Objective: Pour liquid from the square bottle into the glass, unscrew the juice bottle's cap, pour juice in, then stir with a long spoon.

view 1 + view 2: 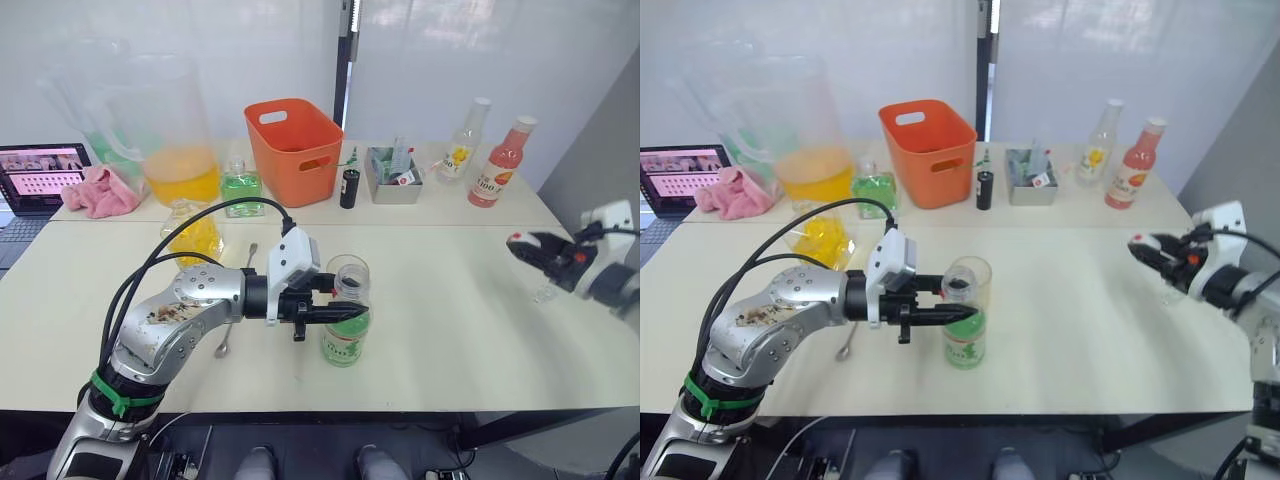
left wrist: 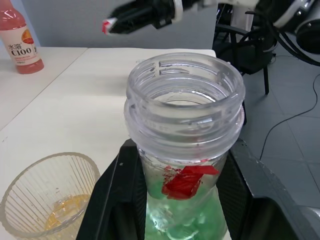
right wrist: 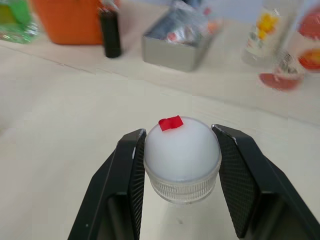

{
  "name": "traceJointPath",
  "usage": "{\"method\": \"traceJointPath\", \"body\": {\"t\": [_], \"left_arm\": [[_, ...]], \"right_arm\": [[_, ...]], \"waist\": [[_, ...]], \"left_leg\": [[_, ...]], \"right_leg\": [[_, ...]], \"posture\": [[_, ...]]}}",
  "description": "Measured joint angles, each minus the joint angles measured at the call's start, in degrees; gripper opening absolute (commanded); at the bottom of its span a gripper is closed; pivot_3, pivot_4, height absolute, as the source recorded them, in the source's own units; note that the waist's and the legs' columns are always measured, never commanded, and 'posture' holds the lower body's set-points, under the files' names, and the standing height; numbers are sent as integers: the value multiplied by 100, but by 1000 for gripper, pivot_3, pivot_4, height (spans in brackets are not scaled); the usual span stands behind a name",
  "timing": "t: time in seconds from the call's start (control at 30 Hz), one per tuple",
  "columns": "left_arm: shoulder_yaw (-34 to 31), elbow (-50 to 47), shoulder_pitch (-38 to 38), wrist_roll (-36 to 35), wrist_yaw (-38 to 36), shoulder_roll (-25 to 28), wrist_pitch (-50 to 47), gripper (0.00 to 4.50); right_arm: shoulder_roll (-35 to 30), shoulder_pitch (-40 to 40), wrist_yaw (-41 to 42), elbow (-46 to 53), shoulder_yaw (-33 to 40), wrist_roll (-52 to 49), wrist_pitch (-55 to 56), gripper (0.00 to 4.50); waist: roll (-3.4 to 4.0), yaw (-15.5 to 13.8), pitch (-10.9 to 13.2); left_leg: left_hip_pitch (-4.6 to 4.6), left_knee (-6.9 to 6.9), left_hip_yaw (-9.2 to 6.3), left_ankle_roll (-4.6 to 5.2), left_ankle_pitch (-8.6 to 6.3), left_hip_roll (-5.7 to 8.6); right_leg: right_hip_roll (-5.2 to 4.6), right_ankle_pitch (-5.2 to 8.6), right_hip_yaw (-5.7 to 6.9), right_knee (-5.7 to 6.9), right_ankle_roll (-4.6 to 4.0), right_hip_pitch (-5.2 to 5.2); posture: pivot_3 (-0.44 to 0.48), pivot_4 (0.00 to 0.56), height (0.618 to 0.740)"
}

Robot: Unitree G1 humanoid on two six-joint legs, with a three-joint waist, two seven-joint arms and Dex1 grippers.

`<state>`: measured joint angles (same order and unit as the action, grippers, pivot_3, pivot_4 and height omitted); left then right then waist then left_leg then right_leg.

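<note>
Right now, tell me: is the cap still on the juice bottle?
No: the juice bottle shows an open threaded mouth, and the right gripper holds the white cap.

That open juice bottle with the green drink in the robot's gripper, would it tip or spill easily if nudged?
Probably not. The juice bottle looks tall and narrow, so a nudge could topple it if it were not held. Its mouth is uncapped, so the green liquid would likely spill then. The left gripper around it should steady it.

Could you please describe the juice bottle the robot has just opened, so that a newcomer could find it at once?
Start at the orange basket at the back of the table, then come forward to the near edge, where the left claw grips an upright juice bottle. Unlike the capped bottles at the back, it has an open mouth and green liquid in its lower part.
</note>
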<state>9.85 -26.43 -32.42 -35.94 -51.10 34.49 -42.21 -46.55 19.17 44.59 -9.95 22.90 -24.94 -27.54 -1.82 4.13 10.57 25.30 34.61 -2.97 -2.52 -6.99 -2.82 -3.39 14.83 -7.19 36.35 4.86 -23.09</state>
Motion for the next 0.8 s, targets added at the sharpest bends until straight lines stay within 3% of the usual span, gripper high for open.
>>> {"method": "traceJointPath", "body": {"t": [0.2, 0.47, 0.5, 0.63, 0.7, 0.8], "left_arm": [[-161, -32, 181, -29, -62, 116, 110, 1418], [-413, -202, 467, -145, 40, 201, 92, 1418], [-442, -213, 498, -170, 52, 215, 90, 1418], [-536, -263, 586, -263, 86, 313, 84, 1418], [-557, -283, 609, -281, 92, 347, 83, 1418], [-614, -279, 640, -333, 112, 359, 66, 1418]], "right_arm": [[578, -141, -287, -781, -389, 476, 844, 1597], [874, 300, -671, -1745, -526, 843, 1491, 1597], [929, 328, -700, -1796, -532, 841, 1496, 2634], [1025, 353, -720, -1883, -550, 830, 1486, 3967], [1025, 366, -741, -1848, -539, 796, 1448, 4477], [1022, 373, -740, -1612, -528, 758, 1275, 4477]], "waist": [[2, 68, 0], [2, 150, 0], [2, 154, 0], [2, 150, 0], [2, 153, 0], [3, 155, 0]], "left_leg": [[-8, 6, 1, 0, 0, 2], [-12, 3, -3, 0, 0, 1], [-13, 3, -4, 0, 0, 1], [-13, 3, -4, 0, 0, 1], [-13, 3, -3, 0, 0, 1], [-14, 3, -4, 0, 0, 1]], "right_leg": [[1, 9, -5, 29, -2, -1], [4, 13, -5, 41, -6, -1], [4, 13, -5, 42, -6, -1], [4, 14, -6, 42, -6, 0], [5, 14, -6, 43, -6, 0], [6, 14, -6, 45, -6, -2]], "posture": [[0, 150, 740], [0, 150, 740], [0, 150, 740], [0, 150, 740], [0, 150, 740], [0, 150, 740]]}}
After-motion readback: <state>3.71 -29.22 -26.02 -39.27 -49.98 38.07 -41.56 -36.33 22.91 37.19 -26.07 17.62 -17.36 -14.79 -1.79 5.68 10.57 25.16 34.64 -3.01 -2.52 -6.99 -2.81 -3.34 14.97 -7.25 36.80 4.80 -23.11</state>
